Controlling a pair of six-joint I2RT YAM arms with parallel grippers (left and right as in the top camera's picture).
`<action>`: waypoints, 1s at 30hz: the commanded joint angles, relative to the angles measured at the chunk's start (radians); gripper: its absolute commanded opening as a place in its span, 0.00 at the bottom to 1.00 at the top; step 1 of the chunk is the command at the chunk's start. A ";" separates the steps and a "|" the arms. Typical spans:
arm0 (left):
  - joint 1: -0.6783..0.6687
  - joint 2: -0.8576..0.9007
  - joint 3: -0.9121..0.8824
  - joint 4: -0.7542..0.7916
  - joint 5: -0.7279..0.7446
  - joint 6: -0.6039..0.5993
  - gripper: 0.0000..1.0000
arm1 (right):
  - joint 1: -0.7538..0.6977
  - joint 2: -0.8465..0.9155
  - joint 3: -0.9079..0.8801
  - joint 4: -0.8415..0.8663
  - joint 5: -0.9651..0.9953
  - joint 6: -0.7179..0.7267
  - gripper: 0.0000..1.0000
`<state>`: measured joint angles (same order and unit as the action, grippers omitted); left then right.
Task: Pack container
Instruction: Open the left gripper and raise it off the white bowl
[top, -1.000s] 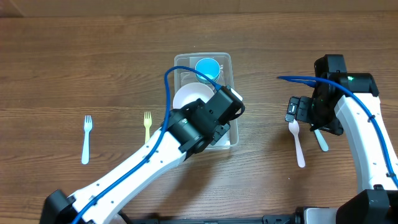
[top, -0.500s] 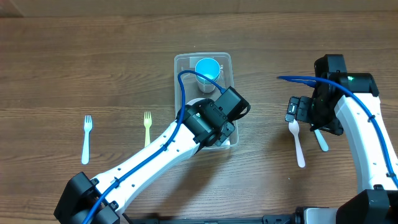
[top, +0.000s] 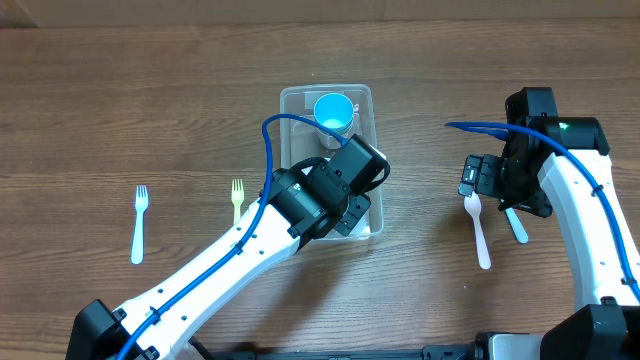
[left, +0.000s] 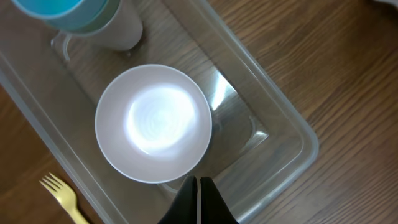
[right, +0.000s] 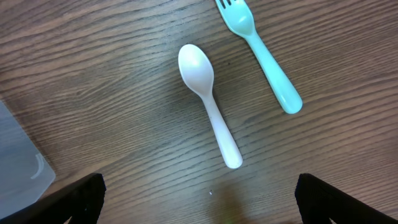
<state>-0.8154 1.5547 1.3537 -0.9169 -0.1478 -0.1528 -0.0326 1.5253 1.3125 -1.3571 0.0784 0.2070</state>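
Left gripper (left: 198, 200) is closed on nothing and hovers over the near end of the container (left: 292, 134). The container sits mid-table with a white bowl (left: 153, 122) inside and a blue cup (left: 81, 15) at its far end, so packing looks partly done. Left to pack, by my read: yellow fork (top: 237, 200) just beside the container, light blue fork (top: 140, 222) further left, and white spoon (right: 210, 112) and teal fork (right: 264, 59) on the table under the right gripper (right: 199, 202), whose jaws are wide apart and empty.
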 joint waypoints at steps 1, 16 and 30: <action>0.012 0.005 0.008 -0.002 -0.002 -0.207 0.04 | -0.004 -0.008 0.002 0.003 0.007 -0.002 1.00; 0.007 0.241 -0.028 0.042 -0.195 -0.328 0.04 | -0.004 -0.008 0.002 0.003 0.007 -0.002 1.00; 0.011 0.241 -0.200 0.287 -0.021 -0.066 0.04 | -0.004 -0.008 0.002 0.003 0.007 -0.002 1.00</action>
<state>-0.8097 1.7870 1.1625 -0.6350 -0.2554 -0.2852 -0.0326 1.5253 1.3125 -1.3571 0.0784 0.2077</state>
